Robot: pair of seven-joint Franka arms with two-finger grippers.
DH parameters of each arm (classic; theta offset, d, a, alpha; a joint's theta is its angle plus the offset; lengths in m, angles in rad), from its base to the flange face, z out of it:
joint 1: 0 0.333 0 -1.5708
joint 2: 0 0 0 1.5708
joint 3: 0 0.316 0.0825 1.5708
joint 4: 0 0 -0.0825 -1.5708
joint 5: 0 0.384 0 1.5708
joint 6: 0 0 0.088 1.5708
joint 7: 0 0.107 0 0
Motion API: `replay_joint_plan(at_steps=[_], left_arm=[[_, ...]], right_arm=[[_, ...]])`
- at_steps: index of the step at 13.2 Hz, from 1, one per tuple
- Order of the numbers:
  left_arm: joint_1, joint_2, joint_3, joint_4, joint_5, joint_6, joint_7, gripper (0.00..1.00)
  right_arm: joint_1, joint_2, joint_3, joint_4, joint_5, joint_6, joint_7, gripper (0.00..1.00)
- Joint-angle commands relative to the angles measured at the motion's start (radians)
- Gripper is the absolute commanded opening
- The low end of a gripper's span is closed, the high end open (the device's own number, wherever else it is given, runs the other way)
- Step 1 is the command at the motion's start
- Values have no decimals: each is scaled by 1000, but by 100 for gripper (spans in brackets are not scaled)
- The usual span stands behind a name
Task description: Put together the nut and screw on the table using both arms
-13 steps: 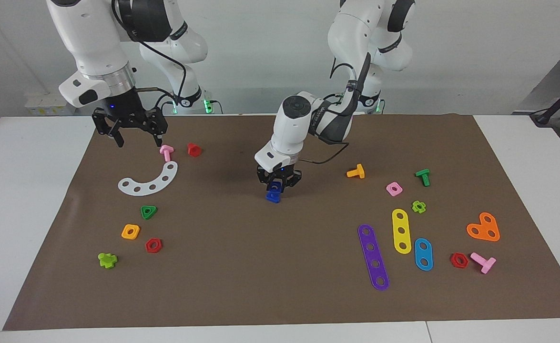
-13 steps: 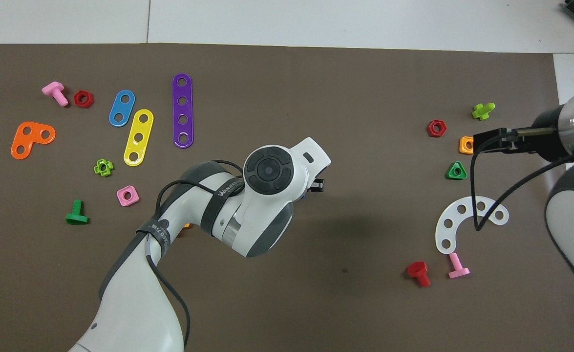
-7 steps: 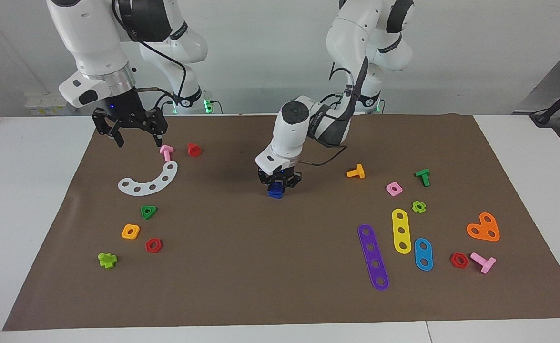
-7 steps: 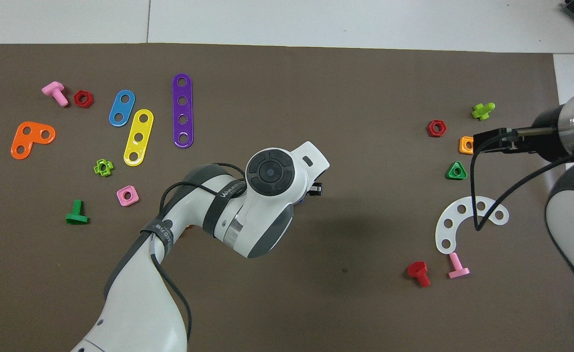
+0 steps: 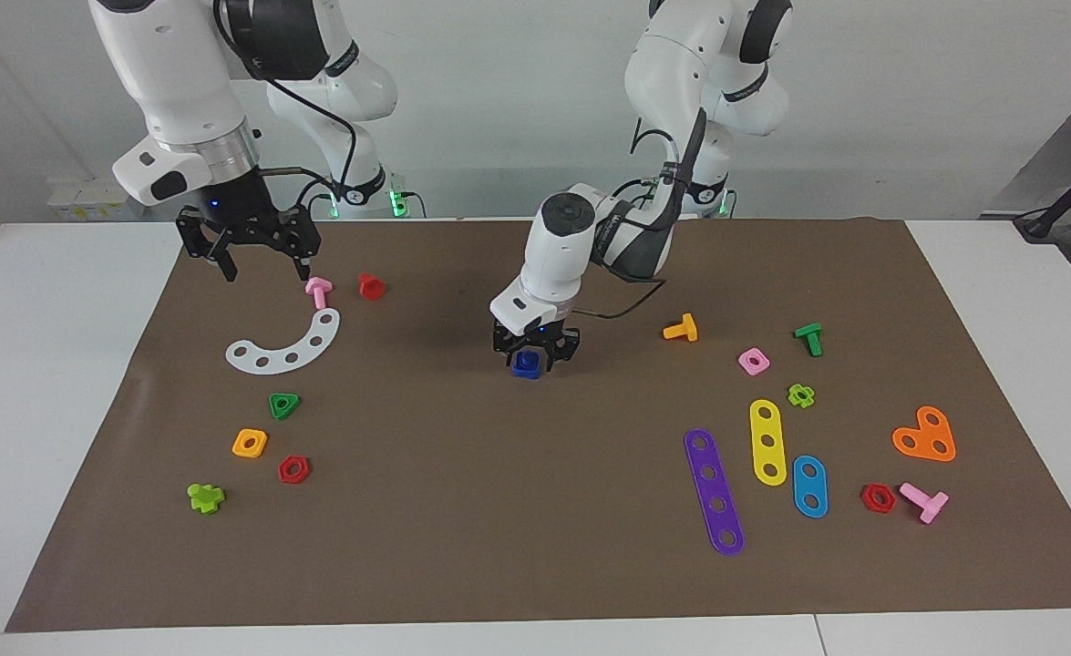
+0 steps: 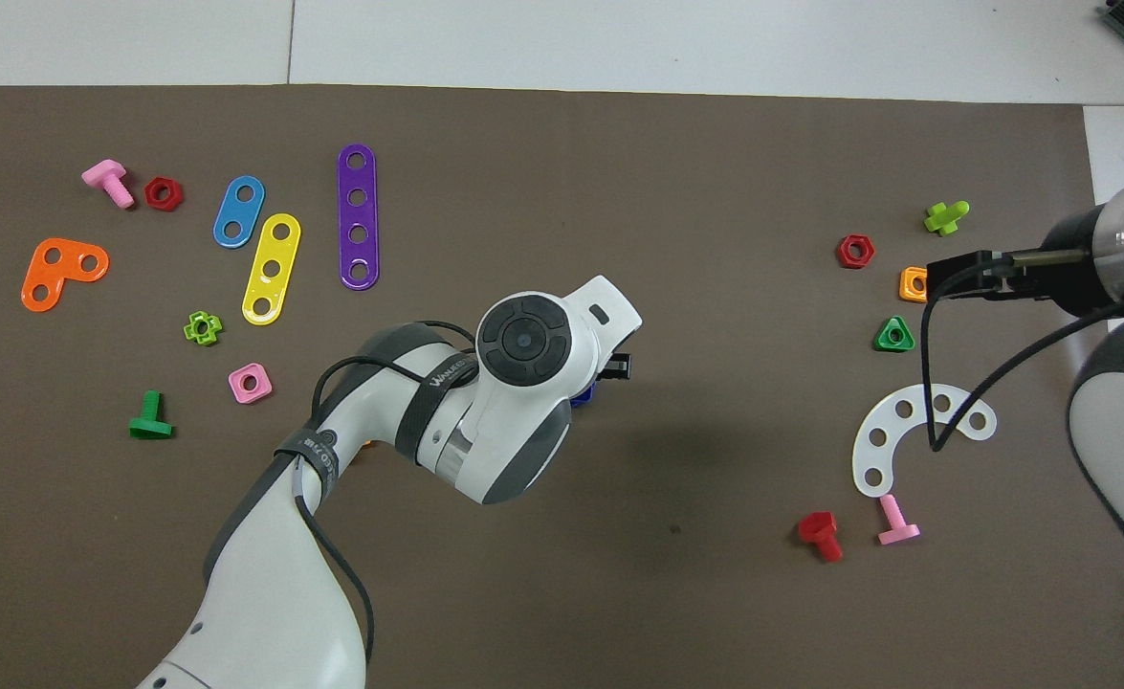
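Observation:
My left arm reaches to the middle of the brown mat (image 5: 462, 474). My left gripper (image 5: 532, 357) is down at the mat, its fingers on either side of the dark blue nut (image 5: 525, 365), which lies flat with its hole up. I cannot tell the screw apart from the nut. In the overhead view the left arm's wrist covers the piece except for a blue sliver (image 6: 581, 397). My right gripper (image 5: 262, 267) hangs open and empty over the mat's edge at the right arm's end, high above an orange nut.
A white arc strip (image 5: 289, 346), a red bolt (image 5: 370, 286), and green, orange and red nuts lie at the right arm's end. An orange bolt (image 5: 681, 329), a pink nut (image 5: 753, 362), coloured strips and an orange heart plate (image 5: 925, 435) lie at the left arm's end.
My left gripper has lowered the dark blue piece from a tilted hold just above the mat down flat onto it. The right arm has not moved.

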Motion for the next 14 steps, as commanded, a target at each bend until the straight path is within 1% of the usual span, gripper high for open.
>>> replay_joint_plan(at_steps=[1,2,3,5,7,9,11,12,14], left_arm=[[1,-2,66,135,0,-175,-1,100],[24,-13,114,184,-2,-233,5,100],[76,-34,138,212,0,-279,8,100],[204,-96,140,220,5,-394,48,100],[327,-154,142,210,2,-474,164,100],[461,-189,142,206,24,-575,291,100],[537,-240,142,171,83,-649,390,100],[561,-277,142,139,106,-660,402,100],[585,-369,140,71,109,-651,411,100]], right_arm=[[-10,-4,4,2,23,-16,-23,100],[-10,-4,4,2,23,-16,-23,100],[-10,-4,4,2,23,-16,-23,100],[-10,-4,4,2,23,-16,-23,100],[-10,-4,4,2,23,-16,-23,100],[-10,-4,4,2,23,-16,-23,100],[-10,-4,4,2,23,-16,-23,100],[-10,-4,4,2,23,-16,-23,100],[-10,-4,4,2,23,-16,-23,100]])
